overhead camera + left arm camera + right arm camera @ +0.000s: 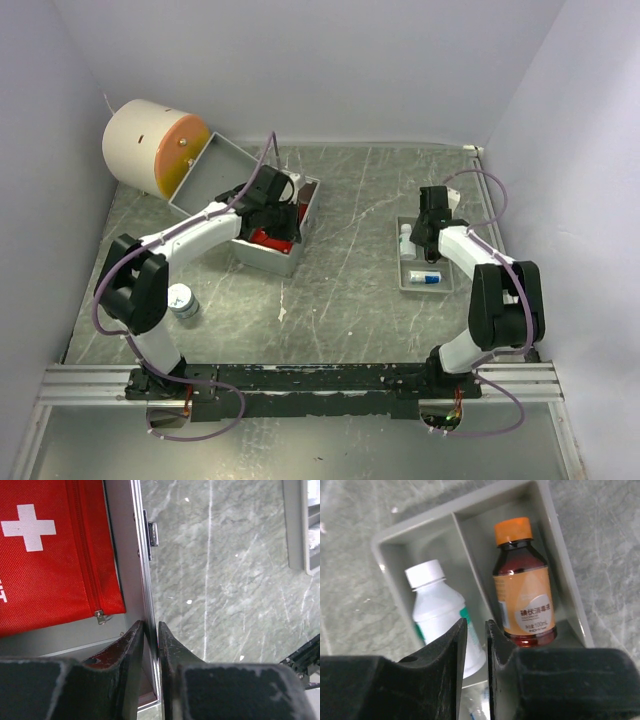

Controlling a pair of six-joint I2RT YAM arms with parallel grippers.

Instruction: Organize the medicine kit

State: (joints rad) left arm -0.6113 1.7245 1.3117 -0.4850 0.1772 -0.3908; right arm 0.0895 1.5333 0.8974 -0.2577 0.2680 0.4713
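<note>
- Top external view shows a grey marbled surface (350,260) carrying everything. A white drum (150,145) lies on its side in the far left corner.
- Just beside the drum sits the metal case (275,258) with its lid thrown back, so the inside can be reached from above. That looks like where the kit's loose things belong.
- A red pouch (50,570) with a white cross lies flat inside the case, with its zip running along the side wall.
- Well apart on the right, a shallow divided tray (425,290) keeps 2 bottles lying side by side in neighbouring compartments. These are a white bottle (437,605) and a brown bottle (524,605) with an orange cap, and both are probably waiting to go into the case.
- The left claw (151,627) is nearly closed. Its 2 fingers straddle the case's side wall, 1 inside and 1 outside, pinching the thin rim, likely to steady or drag the case.
- The right claw (476,625) hangs over the tray with its fingers drawn close together over the white bottle's side. Whether they press it cannot be told, and it holds no bottle.
- A small white jar (183,300) stands alone near the left arm, outside the case.
</note>
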